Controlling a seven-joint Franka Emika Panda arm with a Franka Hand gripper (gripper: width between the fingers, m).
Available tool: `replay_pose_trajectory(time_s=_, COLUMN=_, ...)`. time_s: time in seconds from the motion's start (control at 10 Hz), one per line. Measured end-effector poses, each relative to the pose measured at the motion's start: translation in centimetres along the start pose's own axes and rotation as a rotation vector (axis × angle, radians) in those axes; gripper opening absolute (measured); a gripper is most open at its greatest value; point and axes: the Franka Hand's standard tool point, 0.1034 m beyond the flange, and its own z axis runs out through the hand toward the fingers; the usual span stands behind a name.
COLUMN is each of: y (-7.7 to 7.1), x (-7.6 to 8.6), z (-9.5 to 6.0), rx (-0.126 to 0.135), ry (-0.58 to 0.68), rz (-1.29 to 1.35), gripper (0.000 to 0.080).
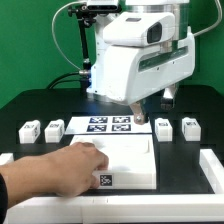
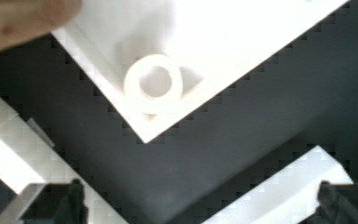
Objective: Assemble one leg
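Observation:
Four small white legs with square markers stand in a row on the black table: two on the exterior view's left [image 1: 30, 129] [image 1: 53, 127] and two on its right [image 1: 163, 127] [image 1: 188, 127]. My gripper [image 1: 152, 103] hangs above the table behind the large flat white panel [image 1: 130, 158], open and empty. In the wrist view the gripper [image 2: 197, 205] shows its dark fingertips [image 2: 51, 205] wide apart with nothing between them. The panel's corner with a round hole [image 2: 155, 80] lies below. No leg shows in the wrist view.
A person's hand [image 1: 50, 175] rests on the panel's left part; it also shows in the wrist view [image 2: 16, 20]. The marker board [image 1: 110, 125] lies between the legs, behind the panel. A white raised rim [image 1: 212, 168] borders the table at the front and sides.

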Motion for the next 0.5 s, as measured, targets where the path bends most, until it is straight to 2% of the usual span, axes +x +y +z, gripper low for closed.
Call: replay_pose_trajectory(time_s=0.5, y=-0.02, x=-0.02, z=0.1, rx=0.001, ry=-0.001, rz=0.0, gripper=0.065)
